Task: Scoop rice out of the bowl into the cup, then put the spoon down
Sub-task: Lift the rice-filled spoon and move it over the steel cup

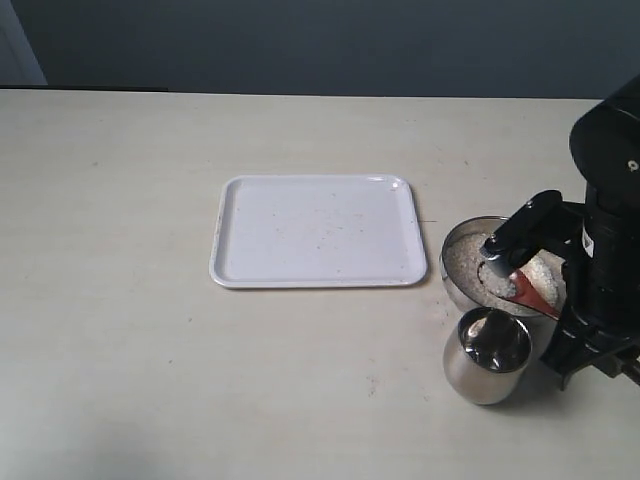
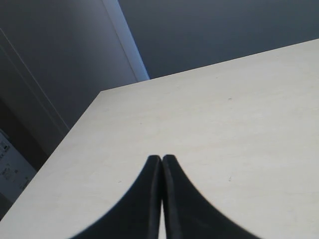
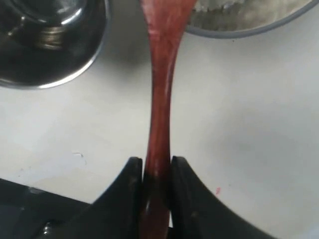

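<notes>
So, the right pincer (image 3: 157, 162) is pinching the slim reddish-brown wooden spoon (image 3: 160, 89) by the tail end of its long handle. My guess is that grip is giving it the most reach and keeping the arm clear of the food. The oval end is sitting down in the off-white uncooked rice (image 1: 465, 262) inside the wide shallow shiny steel bowl (image 1: 447, 262), at the right side of the pale tabletop (image 1: 120, 350). Looks to me like it's digging in for a scoop.

The small rounded steel cup (image 1: 480, 380) is standing upright just beside the bowl, on the nearer side, so the carry over is going to be tiny. Probably placed that way to cut spills. I can't tell if any grains are in it yet.

The white rectangular plastic tray (image 1: 315, 230) is lying to the left of both, apart from them. The left pincer (image 2: 162, 158) is hanging over bare tabletop, tips pressed together with nothing in them.
</notes>
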